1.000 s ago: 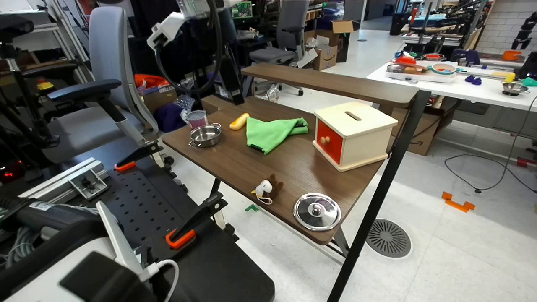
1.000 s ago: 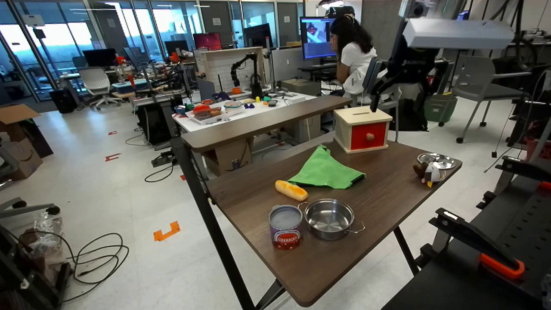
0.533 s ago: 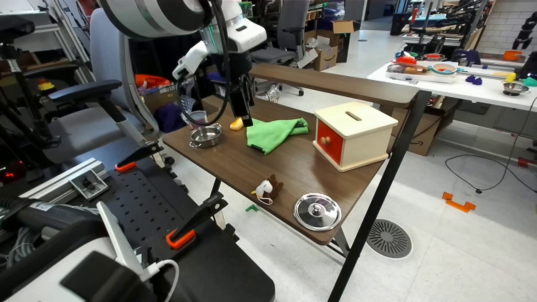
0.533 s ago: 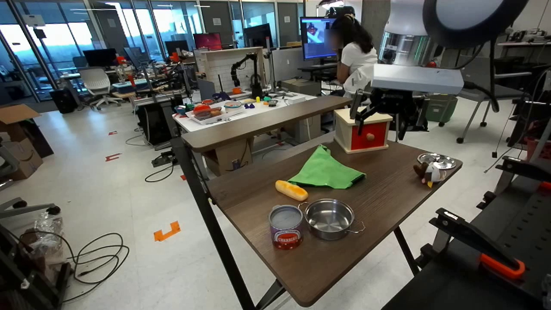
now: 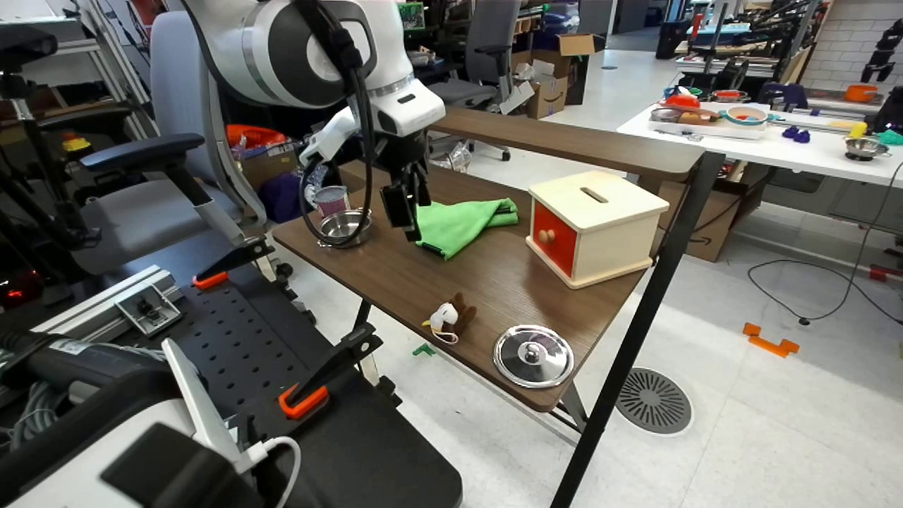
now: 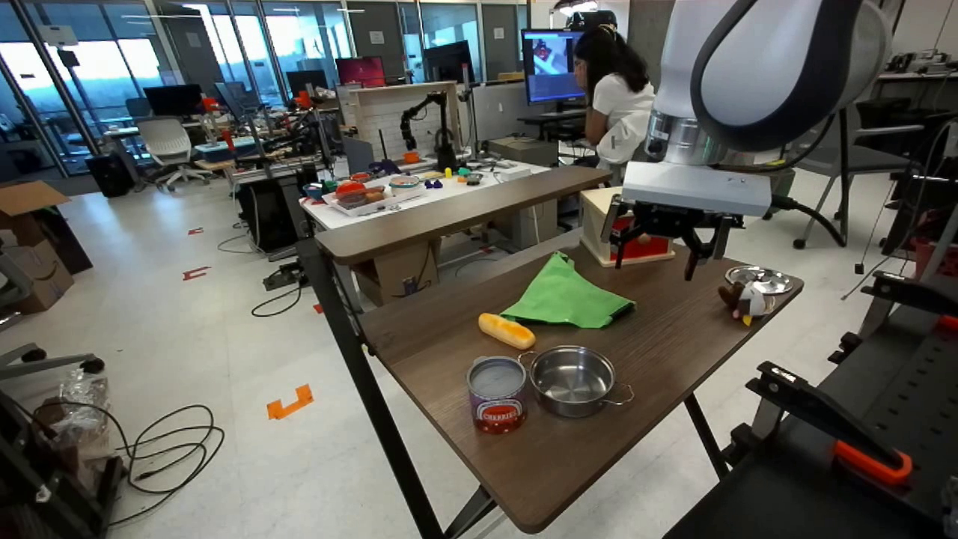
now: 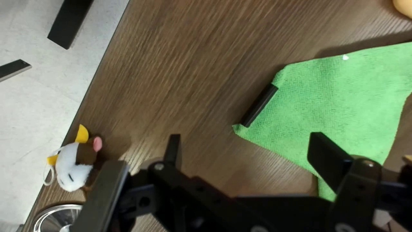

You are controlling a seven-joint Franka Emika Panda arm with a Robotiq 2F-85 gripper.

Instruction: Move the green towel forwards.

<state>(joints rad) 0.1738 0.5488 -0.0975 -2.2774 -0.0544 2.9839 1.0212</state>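
Observation:
The green towel (image 5: 462, 224) lies folded and rumpled on the brown table, with a black strip at one corner. It also shows in an exterior view (image 6: 565, 296) and in the wrist view (image 7: 325, 106). My gripper (image 7: 245, 137) is open and empty, its fingers spread wide. In the wrist view its right finger overlaps the towel and its left finger is over bare wood. In the exterior views the gripper (image 6: 655, 269) hangs above the table, pointing down near the towel, apart from it. In an exterior view the gripper (image 5: 416, 222) hides the towel's left end.
A wooden box with a red drawer (image 5: 596, 229) stands beside the towel. A yellow bread roll (image 6: 507, 331), a steel pot (image 6: 572, 380) and a cherries can (image 6: 498, 395) are on its other side. A bird toy (image 5: 449, 319) and a steel lid (image 5: 533, 356) lie near the table edge.
The arm has come down into view and the gripper has lowered toward the table, closer to the towel. The towel and the other objects have not moved.

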